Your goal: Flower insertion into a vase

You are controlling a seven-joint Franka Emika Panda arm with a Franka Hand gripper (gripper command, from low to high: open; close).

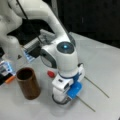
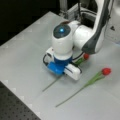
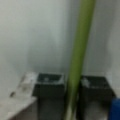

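Grey table (image 2: pixel 22 57) carried two tulips, none in the vase (image 1: pixel 28 83), which stood empty near its edge. Gripper (image 3: pixel 72 85) was lowered onto one tulip stem (image 3: pixel 80 50), pads on either side but not yet closed on it; second tulip (image 2: pixel 96 78) lay untouched alongside.

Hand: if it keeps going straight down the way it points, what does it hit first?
The hand points down at the table. The green flower stem lies between its fingers, so the fingertips meet the table first, right beneath. Depth between fingertips and table is unclear.
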